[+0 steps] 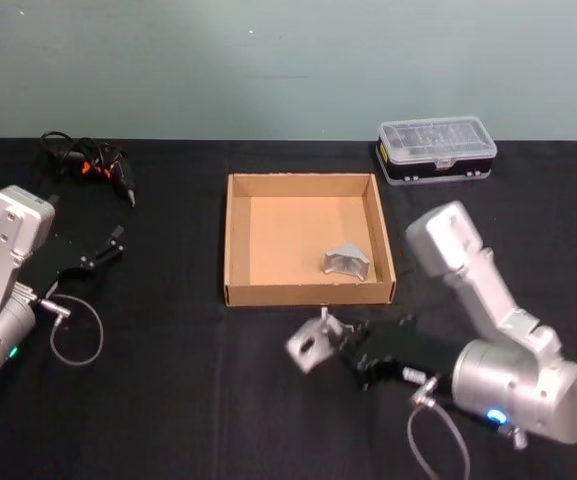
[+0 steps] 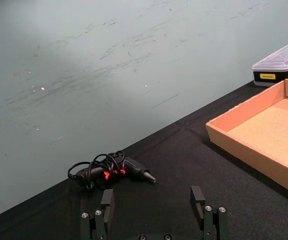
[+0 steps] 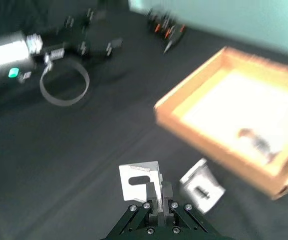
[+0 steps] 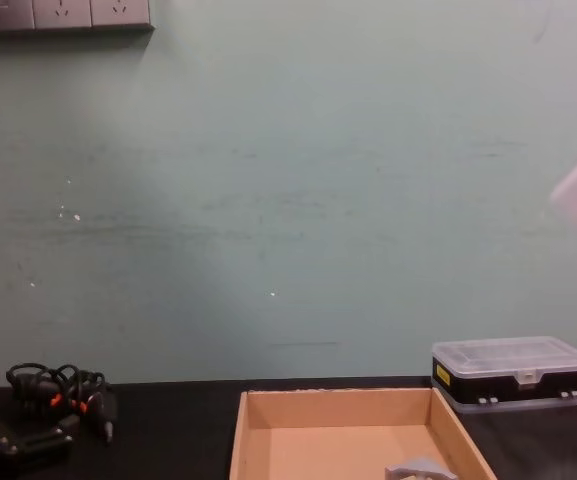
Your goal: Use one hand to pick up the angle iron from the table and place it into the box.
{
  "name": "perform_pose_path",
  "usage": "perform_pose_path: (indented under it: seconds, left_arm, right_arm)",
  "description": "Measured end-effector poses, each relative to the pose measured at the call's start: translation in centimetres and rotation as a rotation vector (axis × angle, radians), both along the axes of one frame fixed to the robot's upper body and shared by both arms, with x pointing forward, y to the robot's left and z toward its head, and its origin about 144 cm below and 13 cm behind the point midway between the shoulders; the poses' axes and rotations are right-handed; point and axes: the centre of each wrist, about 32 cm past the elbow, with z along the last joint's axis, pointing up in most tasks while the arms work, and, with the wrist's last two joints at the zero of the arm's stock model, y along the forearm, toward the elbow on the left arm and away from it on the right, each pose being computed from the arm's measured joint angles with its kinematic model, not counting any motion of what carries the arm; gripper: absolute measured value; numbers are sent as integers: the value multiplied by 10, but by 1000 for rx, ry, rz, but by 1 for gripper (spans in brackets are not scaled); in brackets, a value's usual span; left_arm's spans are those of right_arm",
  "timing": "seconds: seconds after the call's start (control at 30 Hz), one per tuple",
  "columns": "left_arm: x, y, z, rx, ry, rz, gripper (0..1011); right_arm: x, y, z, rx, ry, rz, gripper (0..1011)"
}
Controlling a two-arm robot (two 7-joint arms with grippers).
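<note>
A silver angle iron (image 1: 306,347) (image 3: 139,179) sits in front of the box's near wall, over the black table (image 1: 168,400). My right gripper (image 1: 340,352) (image 3: 156,192) is shut on its edge. It is lifted off the table. A second angle iron (image 3: 201,186) (image 1: 341,323) lies on the table right beside it. The tan cardboard box (image 1: 236,240) (image 3: 198,127) (image 4: 258,425) holds another angle iron (image 1: 346,262) (image 4: 418,468) near its front right corner. My left gripper (image 1: 108,245) (image 2: 152,205) rests open at the table's left side.
A black case with a clear lid (image 1: 436,150) (image 4: 513,372) stands behind the box to the right. A black tool with a coiled cord (image 1: 93,165) (image 2: 111,171) lies at the back left. A cable loop (image 1: 76,335) hangs from the left arm.
</note>
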Motion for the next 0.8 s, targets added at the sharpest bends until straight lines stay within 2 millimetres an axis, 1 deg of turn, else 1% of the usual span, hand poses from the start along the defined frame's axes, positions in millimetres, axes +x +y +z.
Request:
perform_pose_path:
  seconds: [0.03,0.2,0.33,0.37,0.5,0.53,0.8]
  left_arm:
    - [0,0,0,0,0,0,1000]
    - [0,0,0,0,0,0,1000]
    - [0,0,0,0,0,0,1000]
    - [0,0,0,0,0,0,1000]
    - [0,0,0,0,0,0,1000]
    - [0,0,0,0,0,0,1000]
    - [0,0,0,0,0,0,1000]
  right_arm:
    - [0,-2,6,4,-37,-15,67]
    - [2,-6,23,-16,-157,-46,67]
    - [12,-4,33,-69,-246,-62,67]
    - [12,-4,33,-69,-246,-62,67]
    - [30,4,33,-110,-288,-64,67]
    - [30,4,33,-110,-288,-64,67]
    - [63,28,28,-149,-293,-9,67]
